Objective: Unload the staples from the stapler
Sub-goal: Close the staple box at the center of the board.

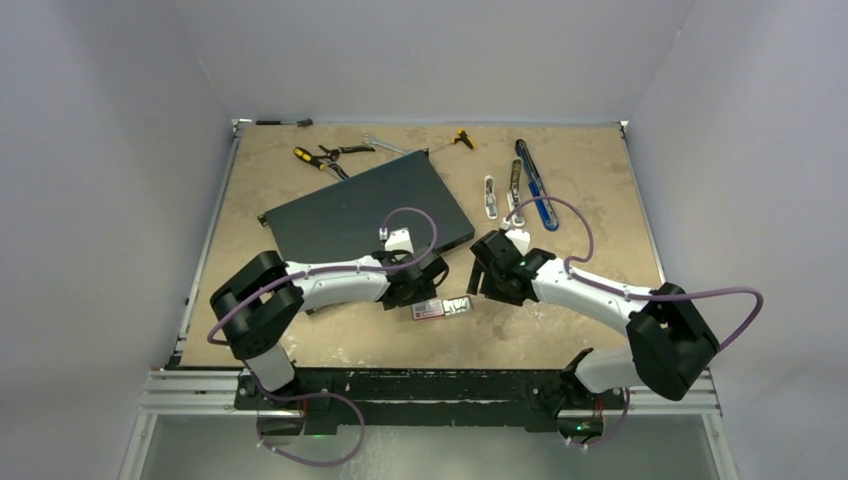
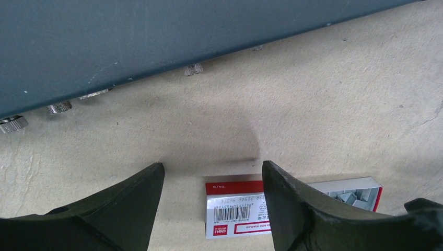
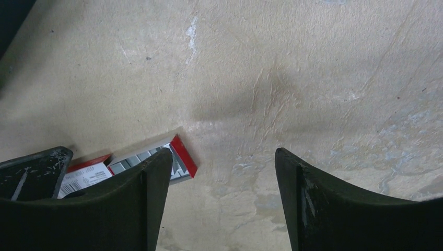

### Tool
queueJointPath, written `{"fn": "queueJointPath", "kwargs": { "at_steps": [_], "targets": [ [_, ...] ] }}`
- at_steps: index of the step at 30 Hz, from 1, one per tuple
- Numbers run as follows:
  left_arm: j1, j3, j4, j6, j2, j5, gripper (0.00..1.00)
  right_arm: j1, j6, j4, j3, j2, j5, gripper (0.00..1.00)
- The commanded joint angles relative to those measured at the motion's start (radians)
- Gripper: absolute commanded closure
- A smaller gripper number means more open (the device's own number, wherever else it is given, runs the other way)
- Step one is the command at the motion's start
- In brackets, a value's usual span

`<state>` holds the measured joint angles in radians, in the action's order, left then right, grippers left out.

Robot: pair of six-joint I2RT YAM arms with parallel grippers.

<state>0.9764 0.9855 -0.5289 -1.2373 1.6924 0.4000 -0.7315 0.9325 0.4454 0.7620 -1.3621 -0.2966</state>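
Observation:
Several short silvery knurled metal pieces stick out from under the edge of the dark board. Three narrow tools lie at the back right; I cannot tell which one is the stapler. My left gripper hovers open just above the red-and-white box, its right finger over the tray of grey strips. My right gripper is open over bare table, with the box's red end beside its left finger. In the top view the two grippers flank the box.
The dark board lies at the table's middle, just behind the left arm. Pliers, a wrench and a small yellow-handled tool lie along the back edge. Grey walls enclose the table on three sides.

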Motion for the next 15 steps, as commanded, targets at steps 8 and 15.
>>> {"fn": "queueJointPath", "kwargs": {
  "at_steps": [8,15],
  "targets": [
    [0.016,-0.051,0.063,0.001,-0.003,-0.068,0.35,0.03,-0.021,0.003,-0.015,0.018,-0.014,0.26],
    [0.023,-0.063,0.064,0.003,-0.01,-0.073,0.37,0.035,-0.026,0.007,-0.014,0.017,-0.022,0.26]
  ]
}}
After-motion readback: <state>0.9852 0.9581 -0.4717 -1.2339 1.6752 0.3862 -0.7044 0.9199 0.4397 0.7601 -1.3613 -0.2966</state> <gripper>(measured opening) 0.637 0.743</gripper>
